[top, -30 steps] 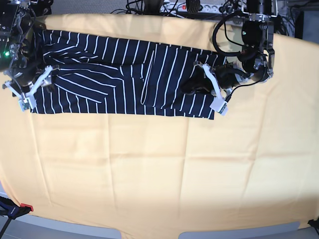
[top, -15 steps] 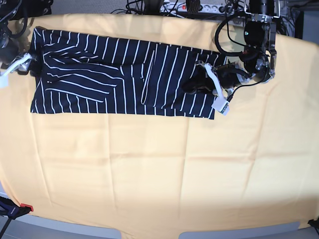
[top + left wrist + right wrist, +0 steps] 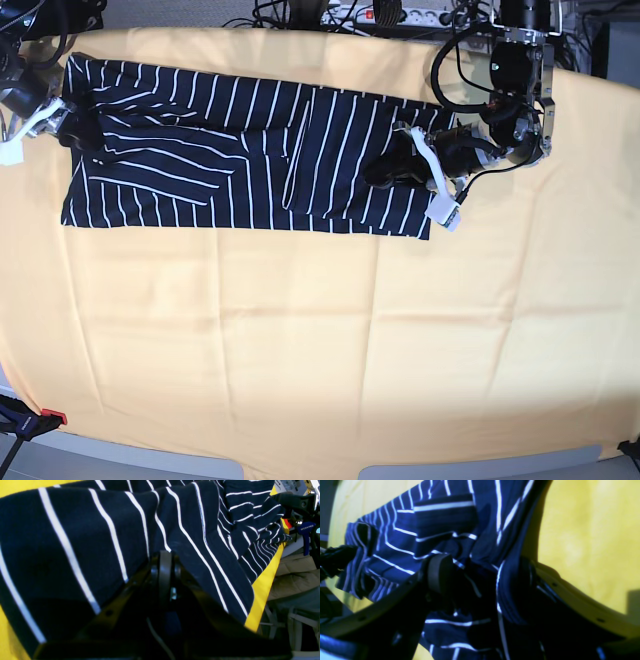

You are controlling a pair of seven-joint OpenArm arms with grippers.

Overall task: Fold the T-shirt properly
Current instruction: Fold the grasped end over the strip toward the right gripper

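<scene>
Two arms flank the T-shirt [image 3: 240, 150], which lies folded into a long band across the far part of the yellow-orange cloth [image 3: 320, 340] covering the tabletop. In the left wrist view, the left gripper [image 3: 163, 555] has its jaws pressed together on a raised fold. In the right wrist view, the right gripper [image 3: 480, 577] has its jaws spread wide, with bunched fabric between them. Cables [image 3: 300, 12] crowd the tabletop's far edge.

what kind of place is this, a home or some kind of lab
Most likely a robotics lab or workshop, not a home: a yellow-orange cloth covers a work table, cables and a power strip crowd its far edge, and a blue clamp marked WORKPRO sits beside the T-shirt.
</scene>
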